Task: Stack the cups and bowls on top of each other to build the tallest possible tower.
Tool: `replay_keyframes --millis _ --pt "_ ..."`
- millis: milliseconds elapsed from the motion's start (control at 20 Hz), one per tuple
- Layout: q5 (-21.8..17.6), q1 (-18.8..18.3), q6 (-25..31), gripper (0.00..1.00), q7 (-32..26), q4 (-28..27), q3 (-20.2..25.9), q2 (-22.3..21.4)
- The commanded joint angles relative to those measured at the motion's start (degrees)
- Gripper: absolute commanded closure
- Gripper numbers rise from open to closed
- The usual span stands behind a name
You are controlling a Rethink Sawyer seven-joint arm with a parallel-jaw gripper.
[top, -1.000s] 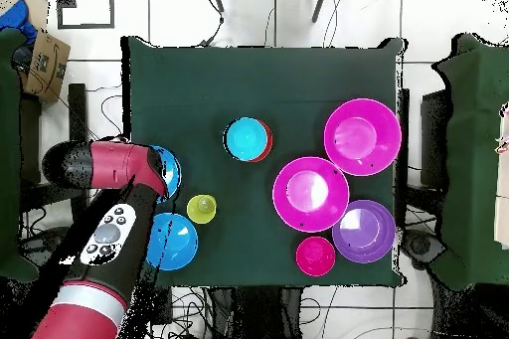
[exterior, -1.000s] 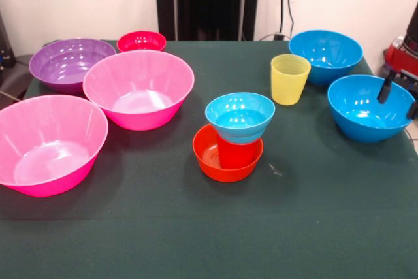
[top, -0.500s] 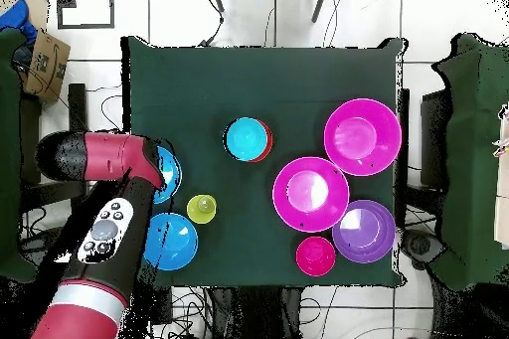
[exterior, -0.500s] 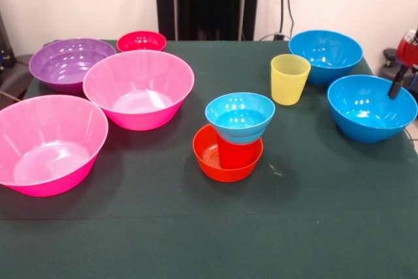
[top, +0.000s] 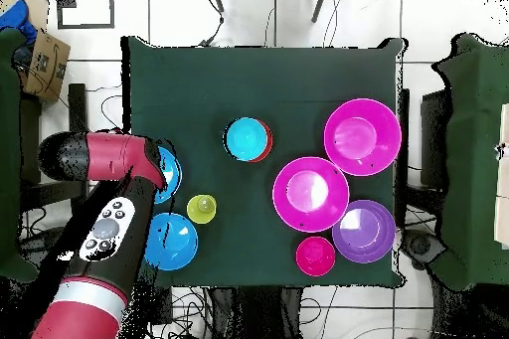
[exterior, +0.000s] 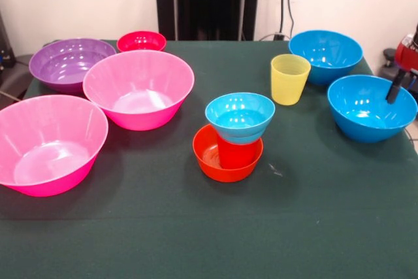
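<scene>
My gripper [exterior: 394, 89] hung over the right side of the near blue bowl [exterior: 363, 129], and I could not tell how far open it was or whether it held anything. In the front view, a second blue bowl [exterior: 325, 63] stood beyond and to its left, with the yellow cup [exterior: 289, 82] just beside that. Further left was the tower [exterior: 234, 136]: a light-blue bowl [exterior: 240, 119] on a red cup [exterior: 236, 153] in an orange bowl [exterior: 208, 161]. The pink bowls [exterior: 138, 89] stood close together, far left.
</scene>
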Motion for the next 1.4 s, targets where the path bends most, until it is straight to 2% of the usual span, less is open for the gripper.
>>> replay_keyframes --millis 50,800,1000,1200,1400 --pt "-1.9 -0.7 -5.0 0.0 6.2 2.2 5.3 3.9" --pt "-2.6 0.6 -5.1 0.0 6.6 -0.2 3.6 7.3" --pt "-3.6 1.6 -1.0 0.0 6.8 -1.3 1.8 9.4" --pt "-3.7 2.1 0.9 0.0 6.8 -2.1 1.3 11.7" --pt "-3.6 1.9 4.0 0.0 5.4 -2.7 1.8 12.0"
